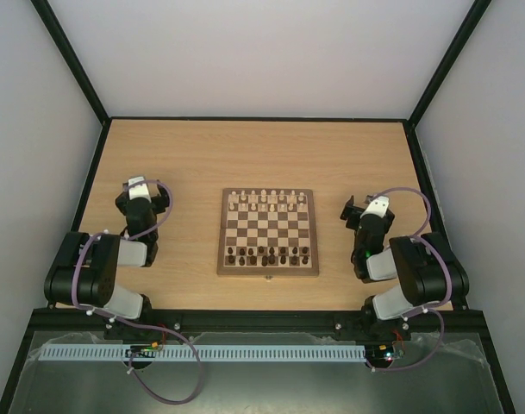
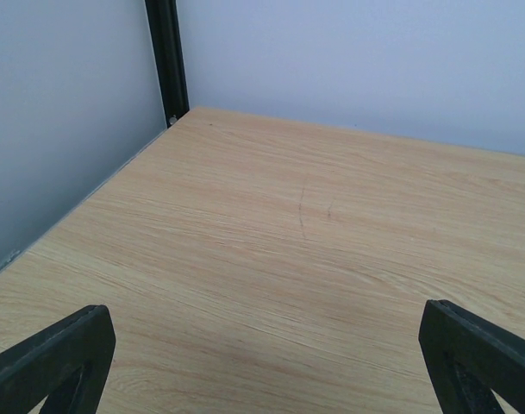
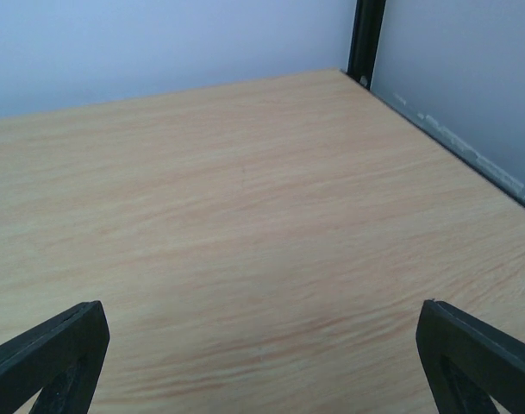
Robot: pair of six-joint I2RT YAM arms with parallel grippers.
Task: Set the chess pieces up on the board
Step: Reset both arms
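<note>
The chequered wooden board lies in the middle of the table in the top view. Pale chess pieces stand in rows on its far squares. Dark chess pieces stand in rows along its near squares. My left gripper rests left of the board, apart from it. In the left wrist view the left gripper is open over bare table. My right gripper sits right of the board. The right wrist view shows the right gripper open too, with nothing between its fingers. Neither wrist view shows the board.
Black frame posts stand at the table's far corners, with pale walls on three sides. A white slotted rail and loose cables run along the near edge behind the arm bases.
</note>
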